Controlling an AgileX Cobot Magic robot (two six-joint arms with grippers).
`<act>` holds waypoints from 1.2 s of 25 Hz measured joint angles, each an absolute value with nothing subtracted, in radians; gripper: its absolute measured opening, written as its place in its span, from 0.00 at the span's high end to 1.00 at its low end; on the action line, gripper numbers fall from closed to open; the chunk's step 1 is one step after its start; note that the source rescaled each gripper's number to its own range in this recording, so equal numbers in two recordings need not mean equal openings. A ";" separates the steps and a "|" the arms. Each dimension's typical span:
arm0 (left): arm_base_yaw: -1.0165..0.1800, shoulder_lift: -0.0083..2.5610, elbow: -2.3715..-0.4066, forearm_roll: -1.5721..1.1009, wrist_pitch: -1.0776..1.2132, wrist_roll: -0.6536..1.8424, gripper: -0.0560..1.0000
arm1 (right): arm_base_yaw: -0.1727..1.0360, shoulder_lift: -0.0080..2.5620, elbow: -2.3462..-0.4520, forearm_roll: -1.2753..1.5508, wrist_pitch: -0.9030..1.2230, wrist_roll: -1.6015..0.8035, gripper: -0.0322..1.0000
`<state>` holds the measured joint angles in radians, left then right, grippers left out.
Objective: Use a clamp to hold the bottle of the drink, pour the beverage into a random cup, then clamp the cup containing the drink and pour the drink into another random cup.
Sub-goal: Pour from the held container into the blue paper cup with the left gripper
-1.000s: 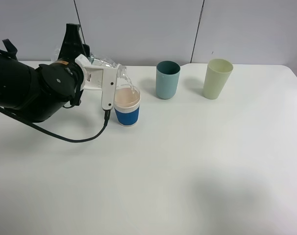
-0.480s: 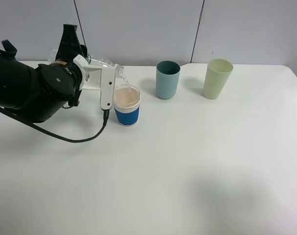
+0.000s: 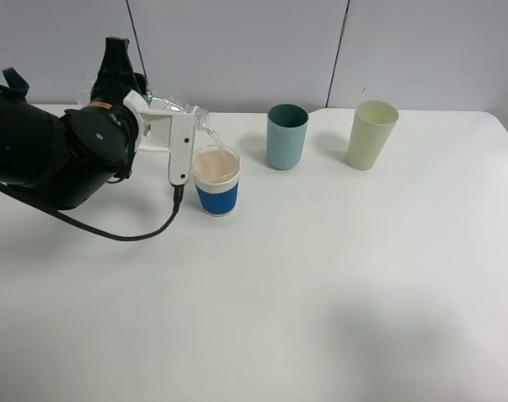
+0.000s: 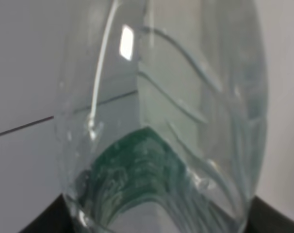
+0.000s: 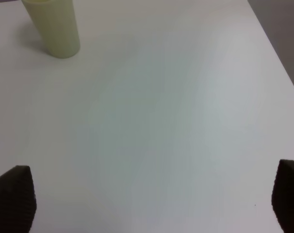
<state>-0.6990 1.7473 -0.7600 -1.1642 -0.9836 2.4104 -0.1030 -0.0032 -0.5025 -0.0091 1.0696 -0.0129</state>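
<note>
My left gripper [image 3: 143, 94] is shut on the clear bottle [image 3: 184, 108], which lies tipped over with its neck pointing down at the random cup [image 3: 216, 182], the short one with a blue ribbed sleeve. A thin stream of clear beverage [image 3: 215, 141] runs from the mouth into that cup. In the left wrist view the bottle [image 4: 161, 111] fills the frame, its green label low down. The teal cup [image 3: 287, 136] stands upright to the right of the blue-sleeved cup. My right gripper [image 5: 149, 199] is open over bare table and holds nothing.
A taller pale yellow-green tumbler [image 3: 372, 134] stands to the right of the teal cup and also shows as the pale tumbler [image 5: 52, 26] in the right wrist view. The white table [image 3: 321, 293] ends at its right edge [image 5: 278, 53]. My left arm's black cable [image 3: 128, 237] droops onto the table.
The left wrist and bottle have shifted slightly to the left while the pouring goes on. The cups and the right gripper have not moved.
</note>
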 joint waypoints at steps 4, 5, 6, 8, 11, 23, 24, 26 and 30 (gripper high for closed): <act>-0.699 1.747 -0.760 -1.164 -0.984 2.430 0.91 | -0.103 -0.003 -0.502 -0.009 1.070 -0.013 0.07; -0.699 1.747 -0.760 -1.164 -0.984 2.437 0.91 | -0.103 -0.003 -0.502 -0.009 1.070 -0.013 0.07; -0.698 1.747 -0.760 -1.164 -0.984 2.445 0.91 | -0.103 -0.003 -0.502 -0.009 1.070 -0.013 0.07; -0.695 1.747 -0.760 -1.164 -0.985 2.452 0.91 | -0.103 -0.003 -0.502 -0.009 1.070 -0.013 0.07; -0.694 1.747 -0.760 -1.164 -0.988 2.455 0.91 | -0.103 -0.003 -0.502 -0.009 1.070 -0.013 0.07; -0.694 1.747 -0.760 -1.165 -1.002 2.455 0.91 | -0.103 -0.003 -0.502 -0.009 1.070 -0.013 0.07; -0.694 1.747 -0.760 -1.165 -1.010 2.458 0.91 | -0.103 -0.003 -0.502 -0.009 1.070 -0.013 0.07; -0.692 1.747 -0.760 -1.170 -1.026 2.464 0.91 | -0.103 -0.003 -0.502 -0.009 1.070 -0.013 0.07; -0.692 1.746 -0.760 -1.179 -1.044 2.495 0.91 | -0.103 -0.003 -0.502 -0.009 1.070 -0.013 0.07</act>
